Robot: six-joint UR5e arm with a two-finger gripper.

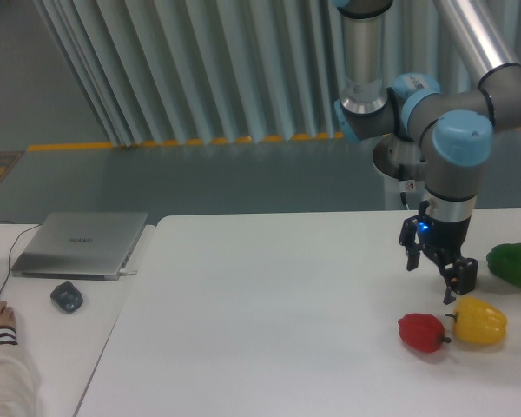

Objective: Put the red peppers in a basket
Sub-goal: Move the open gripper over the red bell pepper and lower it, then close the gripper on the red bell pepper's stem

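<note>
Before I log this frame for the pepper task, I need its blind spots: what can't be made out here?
- Basket: none appears in the camera view, so its place cannot be told.
- Small orange-pink fruit: nearly all hidden behind the gripper.
- Gripper: this can be made out; it is open and empty.
- Green pepper: cut off by the right edge.
- Red pepper: far side hidden; it lies apart from the gripper.

The red pepper (422, 332) is glossy and squat, with a short dark stem poking out at its right. It lies on its side on the white desk (269, 304), in the lower right of the frame, free of any grip.
</note>
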